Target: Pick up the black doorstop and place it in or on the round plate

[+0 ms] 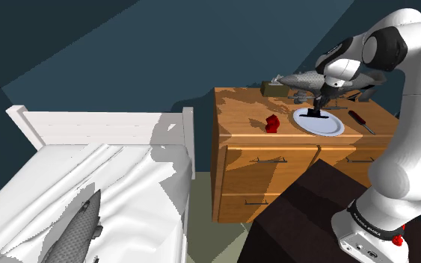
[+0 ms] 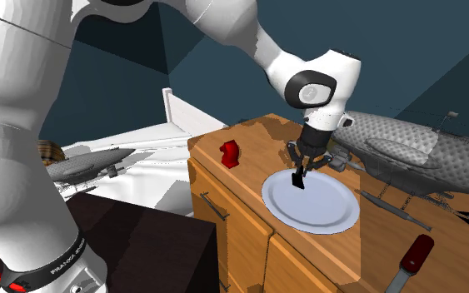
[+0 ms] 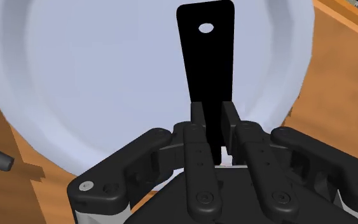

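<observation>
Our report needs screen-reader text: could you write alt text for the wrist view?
The black end effector clasps a flat black doorstop with a hole near its far end, over a round white plate on an orange-brown wooden top.

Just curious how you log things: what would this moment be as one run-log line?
step: place | end effector: shut on black doorstop | doorstop: hanging over round plate, contact unclear | released: not yet

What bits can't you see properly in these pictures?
Wrist view: the held end of the black doorstop is hidden between the fingers of the gripper.
Shoulder view: whether the doorstop touches the plate is too small to tell.
Second exterior view: the right edge cuts off the grey airship model.
</observation>
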Controlling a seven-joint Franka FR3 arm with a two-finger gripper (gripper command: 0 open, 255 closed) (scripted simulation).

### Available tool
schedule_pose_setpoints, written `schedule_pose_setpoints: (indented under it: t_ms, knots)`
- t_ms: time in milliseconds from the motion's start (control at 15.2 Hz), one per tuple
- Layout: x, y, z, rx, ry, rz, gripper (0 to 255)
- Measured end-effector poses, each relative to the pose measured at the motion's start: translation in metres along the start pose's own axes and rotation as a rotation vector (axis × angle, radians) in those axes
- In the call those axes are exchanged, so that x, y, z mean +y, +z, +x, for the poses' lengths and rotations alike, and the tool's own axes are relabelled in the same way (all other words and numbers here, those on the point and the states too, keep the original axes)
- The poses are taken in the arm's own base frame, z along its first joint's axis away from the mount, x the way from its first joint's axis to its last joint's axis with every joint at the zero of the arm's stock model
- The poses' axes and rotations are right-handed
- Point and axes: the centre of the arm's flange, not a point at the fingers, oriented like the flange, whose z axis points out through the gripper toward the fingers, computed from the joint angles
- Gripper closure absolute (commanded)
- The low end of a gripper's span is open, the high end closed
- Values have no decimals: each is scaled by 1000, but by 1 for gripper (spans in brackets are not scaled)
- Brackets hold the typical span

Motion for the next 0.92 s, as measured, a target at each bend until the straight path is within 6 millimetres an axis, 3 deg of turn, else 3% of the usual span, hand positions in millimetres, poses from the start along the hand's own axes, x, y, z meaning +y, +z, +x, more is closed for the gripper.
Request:
schedule_pose_setpoints:
  t_ms: [264,726,792,924]
  knots:
    - [32,2,-18,0,0,0,255]
    - [37,34,-20,3,-3,1,255]
    - [37,33,-20,3,-3,1,0]
    - [35,27,-16,-3,-2,-5,0]
